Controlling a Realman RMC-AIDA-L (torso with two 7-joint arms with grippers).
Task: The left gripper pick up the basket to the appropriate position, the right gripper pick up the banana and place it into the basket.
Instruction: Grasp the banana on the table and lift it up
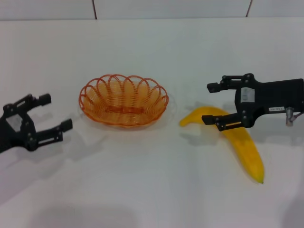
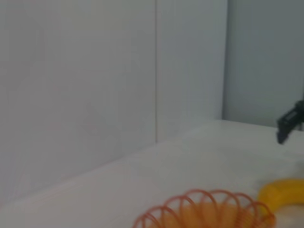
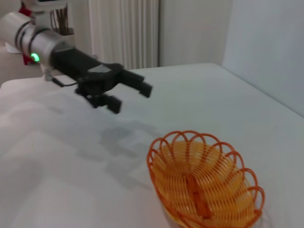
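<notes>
So here's the setup on the white table (image 1: 152, 190). The orange wire basket (image 1: 123, 99) sits a bit left of centre, empty, resting flat. The left gripper (image 1: 52, 114) is parked off at the basket's 9 o'clock in the head view, jaws spread wide, holding nothing, pointing toward the basket's rim but clearly apart from it. There's bare table between them, nothing blocking. From the right wrist view you can see that same left gripper (image 3: 130, 92) hovering above the tabletop beyond the basket (image 3: 204, 183), with its shadow under it.

The banana (image 1: 237, 137) lies at the basket's 3 to 4 o'clock, near it but not touching. Its long axis runs diagonally, from the blunt end at about 10 o'clock down to the dark tip at about 5 o'clock. The right gripper (image 1: 213, 103) is over that upper end, fingers spread apart and empty; the lower finger crosses in front of the banana, the upper one is out past it toward 12 o'clock. Whether it's actually touching the fruit, I can't tell.

My read: the left arm is obviously the nearer one for the basket and just needs a straight run toward 3 o'clock to reach the rim. The right arm looks roughly over the banana's upper end already.
</notes>
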